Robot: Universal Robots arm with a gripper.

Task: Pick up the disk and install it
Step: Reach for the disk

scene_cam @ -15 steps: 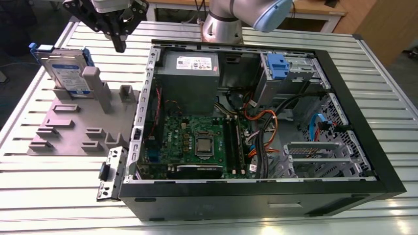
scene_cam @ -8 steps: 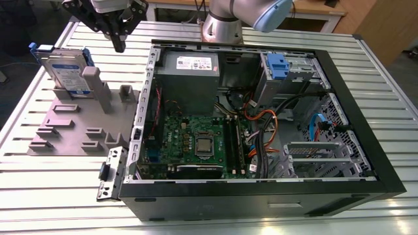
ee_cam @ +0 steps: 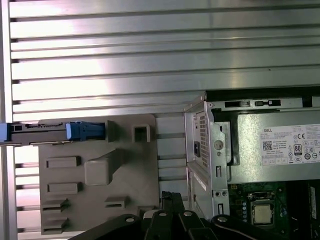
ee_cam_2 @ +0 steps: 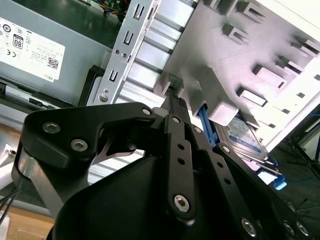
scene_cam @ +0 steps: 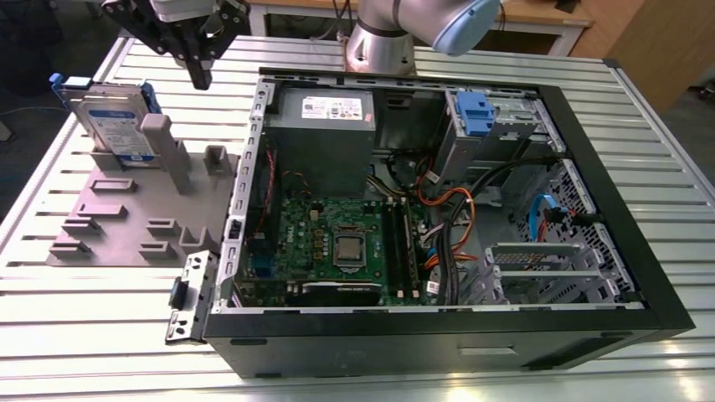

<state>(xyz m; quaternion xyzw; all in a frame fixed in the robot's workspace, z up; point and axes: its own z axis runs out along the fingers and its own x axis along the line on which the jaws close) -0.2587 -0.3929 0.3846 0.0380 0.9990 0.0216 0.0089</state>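
The disk (scene_cam: 112, 121) stands upright on its edge in a slot of the grey fixture plate (scene_cam: 134, 213), at the exterior view's left. It is silver-grey with a white-and-blue label and a blue carrier frame. My gripper (scene_cam: 201, 80) hangs above the table just to the right of the disk's top, apart from it, fingers pointing down and shut with nothing between them. In the first wrist view the disk (ee_cam: 50, 131) shows edge-on, well away from the gripper (ee_cam: 167, 196). In the second wrist view the disk (ee_cam_2: 245, 140) lies beyond the fingertips (ee_cam_2: 172, 100).
An open black computer case (scene_cam: 581, 167) lies to the right of the fixture. Inside it are a grey power supply (scene_cam: 324, 113), a motherboard (scene_cam: 335, 243), a metal drive bay with a blue clip (scene_cam: 475, 109) and loose cables (scene_cam: 458, 209). The table (scene_cam: 100, 293) is ribbed aluminium.
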